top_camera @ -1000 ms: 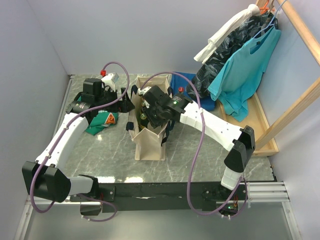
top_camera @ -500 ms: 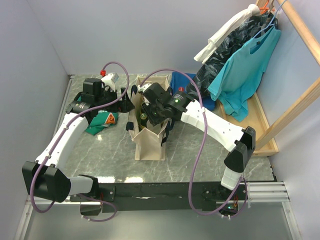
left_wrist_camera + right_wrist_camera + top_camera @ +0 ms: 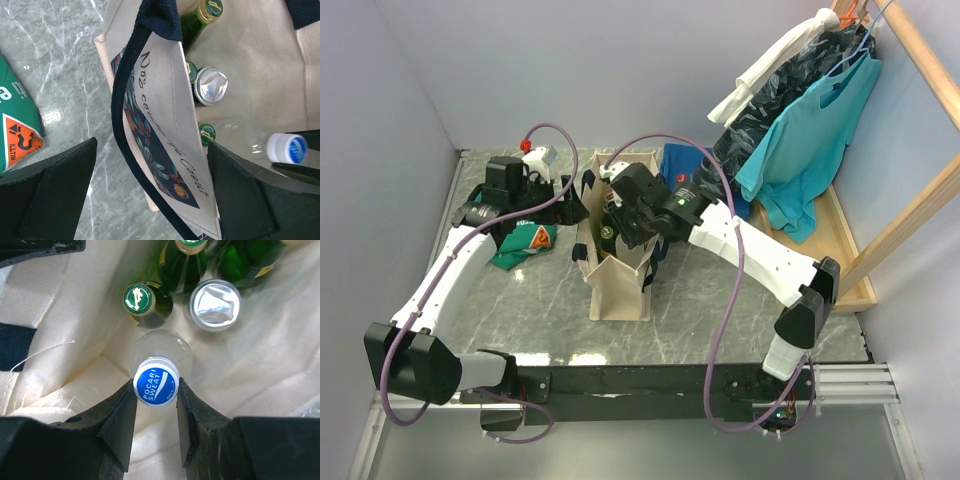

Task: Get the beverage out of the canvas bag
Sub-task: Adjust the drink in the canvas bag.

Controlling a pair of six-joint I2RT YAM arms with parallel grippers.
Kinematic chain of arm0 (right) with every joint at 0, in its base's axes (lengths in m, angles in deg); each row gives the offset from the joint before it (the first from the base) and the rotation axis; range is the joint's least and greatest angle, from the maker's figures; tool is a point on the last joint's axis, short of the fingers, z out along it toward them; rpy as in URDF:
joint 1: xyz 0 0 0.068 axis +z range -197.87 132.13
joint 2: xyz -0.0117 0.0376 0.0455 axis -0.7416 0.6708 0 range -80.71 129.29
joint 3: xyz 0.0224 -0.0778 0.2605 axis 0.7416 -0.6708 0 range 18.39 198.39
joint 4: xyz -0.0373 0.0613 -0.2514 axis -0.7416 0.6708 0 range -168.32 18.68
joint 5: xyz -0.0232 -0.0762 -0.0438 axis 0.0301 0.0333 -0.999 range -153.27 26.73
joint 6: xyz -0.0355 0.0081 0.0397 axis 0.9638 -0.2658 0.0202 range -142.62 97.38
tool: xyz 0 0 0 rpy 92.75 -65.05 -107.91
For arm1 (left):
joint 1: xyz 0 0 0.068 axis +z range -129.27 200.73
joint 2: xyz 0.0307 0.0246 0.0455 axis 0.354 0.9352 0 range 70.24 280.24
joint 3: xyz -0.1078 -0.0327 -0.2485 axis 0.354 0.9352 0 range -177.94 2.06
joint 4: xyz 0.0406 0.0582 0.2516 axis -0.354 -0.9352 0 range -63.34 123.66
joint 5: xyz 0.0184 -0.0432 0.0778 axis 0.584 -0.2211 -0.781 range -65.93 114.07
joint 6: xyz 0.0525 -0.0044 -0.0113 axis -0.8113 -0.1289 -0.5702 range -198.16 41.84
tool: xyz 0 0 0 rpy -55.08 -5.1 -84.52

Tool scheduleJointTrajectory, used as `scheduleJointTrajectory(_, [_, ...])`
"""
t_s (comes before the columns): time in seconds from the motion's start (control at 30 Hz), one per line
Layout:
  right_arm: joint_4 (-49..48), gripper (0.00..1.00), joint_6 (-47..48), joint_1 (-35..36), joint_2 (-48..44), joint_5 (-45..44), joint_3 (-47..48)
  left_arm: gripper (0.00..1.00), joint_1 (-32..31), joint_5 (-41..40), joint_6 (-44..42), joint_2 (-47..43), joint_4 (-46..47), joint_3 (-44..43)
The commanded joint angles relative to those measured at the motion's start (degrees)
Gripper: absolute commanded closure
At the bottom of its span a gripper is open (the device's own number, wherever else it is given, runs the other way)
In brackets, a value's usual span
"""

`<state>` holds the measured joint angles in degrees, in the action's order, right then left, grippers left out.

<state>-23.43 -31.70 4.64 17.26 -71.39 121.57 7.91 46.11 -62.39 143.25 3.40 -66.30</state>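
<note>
Jaws of the right gripper (image 3: 156,385) were clamped on the blue-capped bottle (image 3: 160,351), upright inside the canvas bag (image 3: 620,290) among green bottles (image 3: 147,302). The left gripper (image 3: 150,192) stood spread wide, straddling the bag's wall.

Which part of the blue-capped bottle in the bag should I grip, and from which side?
Hold the blue-capped bottle at its cap and neck, coming straight down through the open top of the canvas bag. It stands upright, its body sunk between the bag wall, the green bottles and the silver-topped container, so only the top is free. The right gripper is shut on that cap.
</note>
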Motion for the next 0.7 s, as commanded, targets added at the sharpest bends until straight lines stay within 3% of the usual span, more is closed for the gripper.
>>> scheduleJointTrajectory(0.0, [-8.57, 1.0, 0.47, 0.14, -6.74, -2.95, 4.14, 0.03, 0.34, -0.77, 0.05, -0.33, 1.08, -0.55])
scheduleJointTrajectory(0.5, [-9.1, 1.0, 0.38, 0.22, -6.84, -2.69, 2.47, 0.03, 0.43, -0.77, 0.23, -0.41, 1.17, -0.46])
scheduleJointTrajectory(0.67, [-11.82, 1.0, -0.32, 0.22, -6.39, -2.16, -2.44, 0.03, 0.34, -0.95, 0.23, -0.33, 1.08, -0.46])
